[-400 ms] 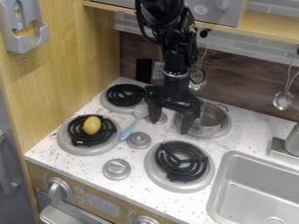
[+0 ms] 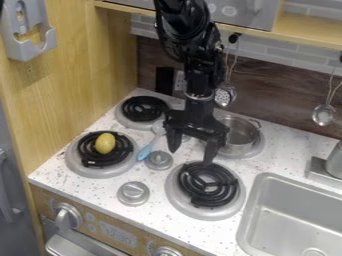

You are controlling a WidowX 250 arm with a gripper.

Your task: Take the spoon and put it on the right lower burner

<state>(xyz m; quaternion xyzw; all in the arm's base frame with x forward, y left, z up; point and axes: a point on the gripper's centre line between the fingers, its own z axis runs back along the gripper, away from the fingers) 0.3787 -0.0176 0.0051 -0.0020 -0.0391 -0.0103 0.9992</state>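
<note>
My gripper hangs over the middle of the stove, open, its fingers apart with nothing between them. One finger is just right of the spoon and the other is above the back edge of the right lower burner. The spoon has a blue handle and a grey head. It lies on the white counter between the two left burners and the knobs, its head toward the back and partly hidden by the gripper. The right lower burner is a black coil on a grey ring, with nothing lying on it.
A yellow egg-shaped object rests on the left lower burner. A metal pot stands on the right upper burner, close behind my gripper. Knobs rise between the burners. The sink is at the right.
My gripper has moved down and slightly left, toward the front of the stove. It remains open, and the spoon has not moved.
</note>
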